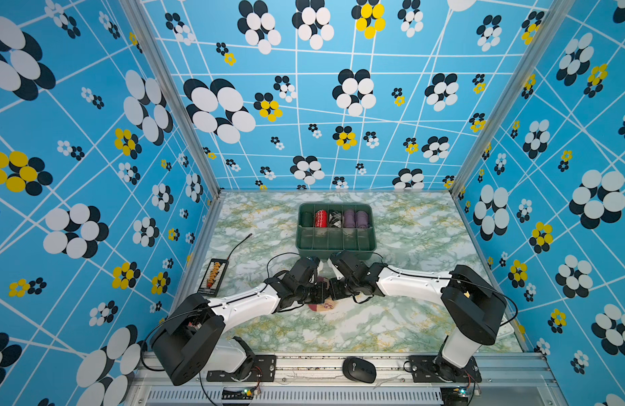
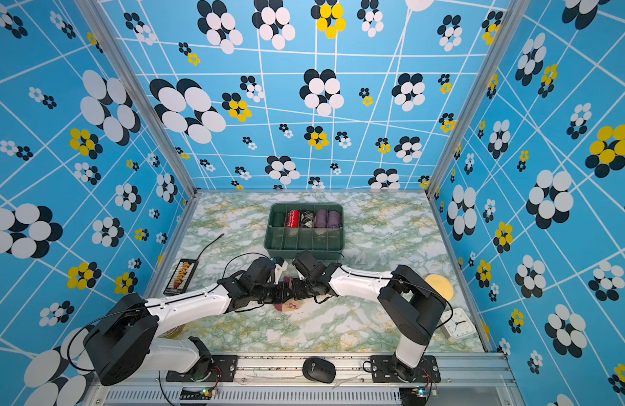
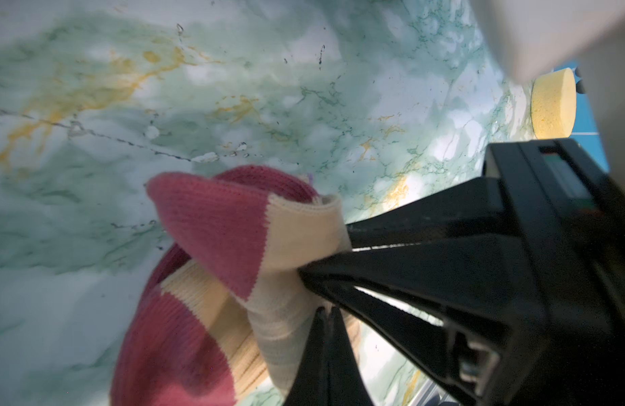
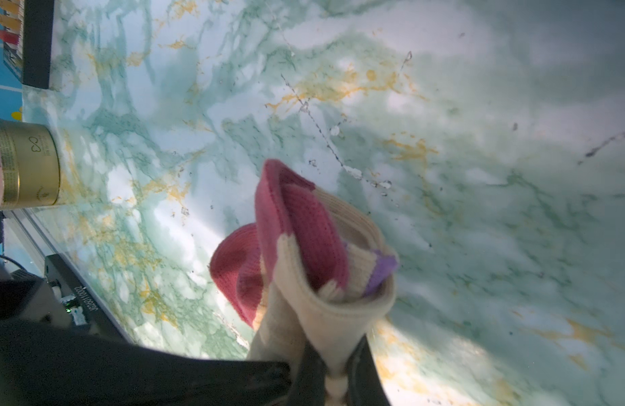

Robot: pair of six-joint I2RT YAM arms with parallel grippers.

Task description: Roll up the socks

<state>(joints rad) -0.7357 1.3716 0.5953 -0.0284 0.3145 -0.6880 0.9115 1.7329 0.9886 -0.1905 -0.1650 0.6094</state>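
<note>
A looped infinity mark stands on the gold tin; its fine print is too small for me. A white serial string on the black bar is unclear. The clock, at four o'clock from me, has unreadable numerals; the mouse, at six o'clock, bears a round logo.

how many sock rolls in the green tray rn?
5, all in the back row of the green tray, left to right: dark green roll, red roll with white pattern, black-and-white roll, purple roll, second purple roll. Front row shows none; its near wall may hide something.
</note>
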